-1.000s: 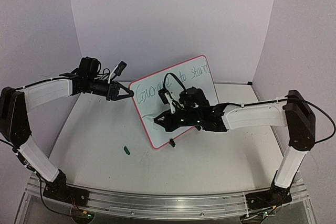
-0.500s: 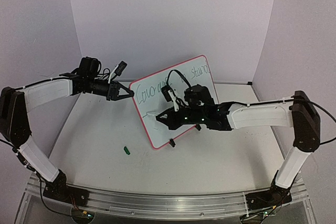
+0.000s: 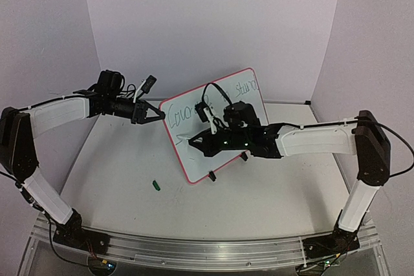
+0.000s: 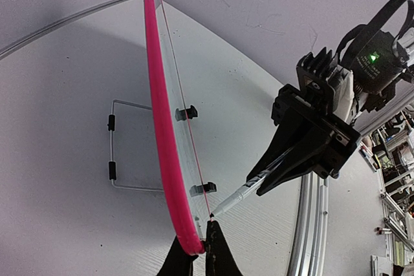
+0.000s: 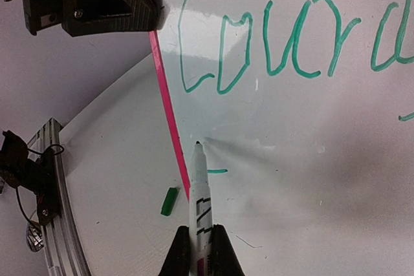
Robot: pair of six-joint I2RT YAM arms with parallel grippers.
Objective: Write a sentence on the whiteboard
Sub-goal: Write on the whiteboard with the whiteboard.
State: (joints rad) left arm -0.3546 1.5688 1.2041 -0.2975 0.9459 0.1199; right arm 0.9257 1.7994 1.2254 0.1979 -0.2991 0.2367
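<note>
The whiteboard (image 3: 194,163) stands tilted on the table, pink-framed, and shows edge-on in the left wrist view (image 4: 158,127). My left gripper (image 3: 160,115) (image 4: 199,247) is shut on its left edge. The sentence (image 3: 247,88) (image 5: 284,50) runs in green along the top; "Coura" and "stand" are readable, and the right arm hides the middle. My right gripper (image 3: 197,139) (image 5: 200,247) is shut on a white marker (image 5: 200,198) (image 4: 249,192). The marker's tip is at the board's face just inside the left frame, below "Coura". A short green dash (image 5: 217,171) lies beside the marker.
A green marker cap (image 3: 156,185) (image 5: 169,201) lies on the table in front of the board's left corner. A wire stand (image 4: 113,147) props the board from behind, and black clip feet (image 4: 186,113) sit on its lower edge. A metal rail (image 3: 194,247) runs along the near table edge.
My right gripper has carried the marker left and slightly up across the board's lower part, towards the left frame. The left gripper and the board have not moved.
</note>
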